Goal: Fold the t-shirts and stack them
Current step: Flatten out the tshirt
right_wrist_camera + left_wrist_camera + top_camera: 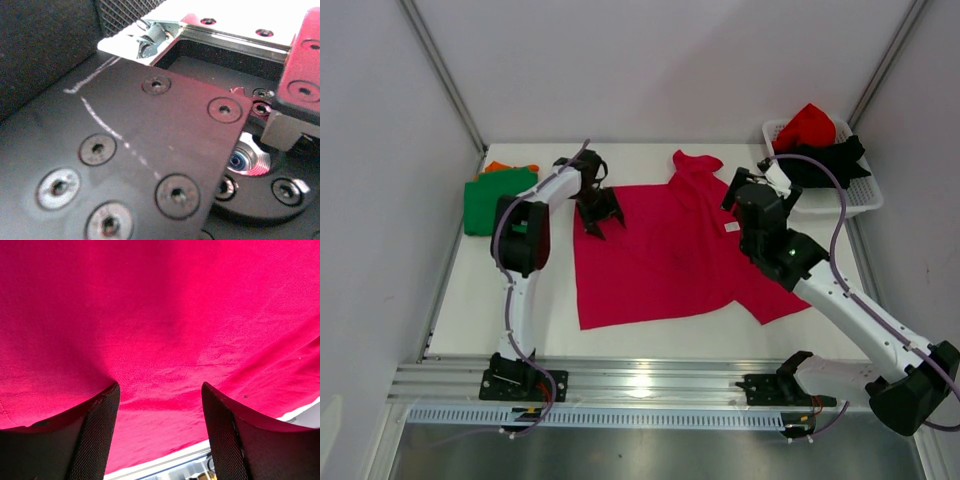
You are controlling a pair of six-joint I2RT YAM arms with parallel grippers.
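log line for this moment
magenta-pink cloth t-shirt: spread flat | left pincer: open over it | right pincer: open at its right side | folded green cloth t-shirt: far left

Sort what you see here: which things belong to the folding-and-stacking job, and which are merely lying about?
Part of the job: magenta t-shirt, green t-shirt, orange t-shirt, red t-shirt, black t-shirt.

Lying about: white lattice basket, holding the red and black shirts.

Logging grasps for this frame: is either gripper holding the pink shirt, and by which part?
Left gripper: nothing held, jaws open above the flat magenta t-shirt. Right gripper, over the shirt's right side: nothing held.
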